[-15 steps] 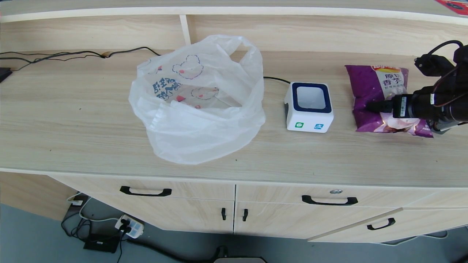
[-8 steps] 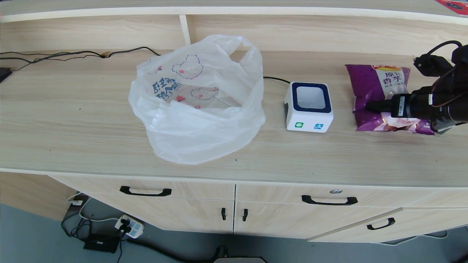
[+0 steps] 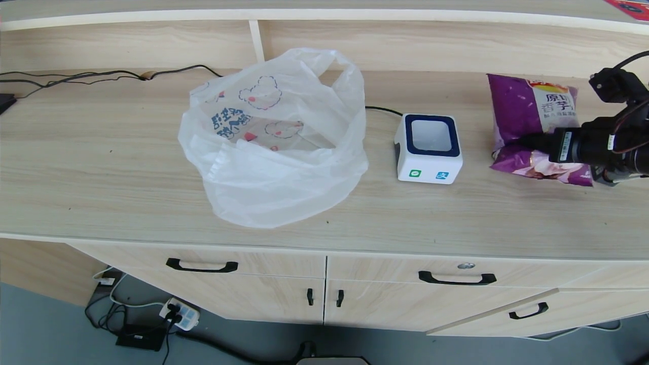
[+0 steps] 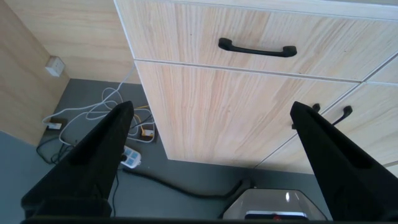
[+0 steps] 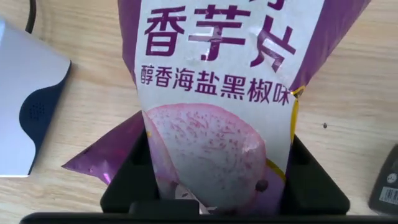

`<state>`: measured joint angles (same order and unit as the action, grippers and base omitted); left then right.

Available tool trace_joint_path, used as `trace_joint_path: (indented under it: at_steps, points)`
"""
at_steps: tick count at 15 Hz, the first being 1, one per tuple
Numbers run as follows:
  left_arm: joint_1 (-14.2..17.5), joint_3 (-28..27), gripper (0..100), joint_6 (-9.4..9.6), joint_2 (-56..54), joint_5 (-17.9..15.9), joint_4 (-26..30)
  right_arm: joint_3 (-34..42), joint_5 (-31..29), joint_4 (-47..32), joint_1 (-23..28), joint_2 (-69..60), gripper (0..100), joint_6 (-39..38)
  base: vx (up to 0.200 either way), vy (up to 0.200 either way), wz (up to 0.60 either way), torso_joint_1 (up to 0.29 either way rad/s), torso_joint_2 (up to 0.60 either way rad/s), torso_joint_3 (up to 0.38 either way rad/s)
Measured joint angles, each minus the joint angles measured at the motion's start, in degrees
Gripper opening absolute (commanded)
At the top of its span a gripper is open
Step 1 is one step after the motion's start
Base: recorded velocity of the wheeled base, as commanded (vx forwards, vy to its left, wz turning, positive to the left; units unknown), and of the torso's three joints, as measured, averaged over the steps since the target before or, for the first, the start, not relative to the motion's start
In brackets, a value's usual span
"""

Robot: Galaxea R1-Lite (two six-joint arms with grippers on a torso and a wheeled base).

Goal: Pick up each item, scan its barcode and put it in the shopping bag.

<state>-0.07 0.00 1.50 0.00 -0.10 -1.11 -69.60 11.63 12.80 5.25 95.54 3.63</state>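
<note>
**Wooden counter, snack bag being gripped at its right end**

Below the counter's front edge, the left gripper is hanging in front of the drawers, its fingers spread wide apart. On top, the white shopping bag is sitting open around the middle, bulging toward the front edge. Near it, toward the right end, the scanner is standing with its window facing up. At the right end, the right gripper is pinching the purple snack bag's lower part between its fingers, the bag's top tilting toward the back edge. Black cables are trailing along the back left.
</note>
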Motion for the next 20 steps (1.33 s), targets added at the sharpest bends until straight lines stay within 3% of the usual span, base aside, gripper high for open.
trace_joint_path:
  at_steps: [11, 16, 20]
  points:
    - [0.0, 0.0, 100, 0.0, 0.0, 0.0, 0.0, 11.91, 5.5, 1.71, -1.38, -13.76, 0, -2.16, 0.0, 0.0, 0.0, 0.0, 0.0, 0.0]
    - [-0.04, 0.0, 100, 0.0, 0.0, 0.0, -0.01, 22.08, 6.62, 1.8, -10.15, -27.45, 0, -17.77, 0.0, 0.0, 0.0, 0.0, 0.0, 0.0]
    - [0.0, 0.0, 100, -0.02, 0.0, 0.02, 0.0, 33.19, 6.57, 6.46, -23.55, -37.94, 0, -30.51, 0.0, 0.0, 0.0, 0.0, 0.0, 0.0]
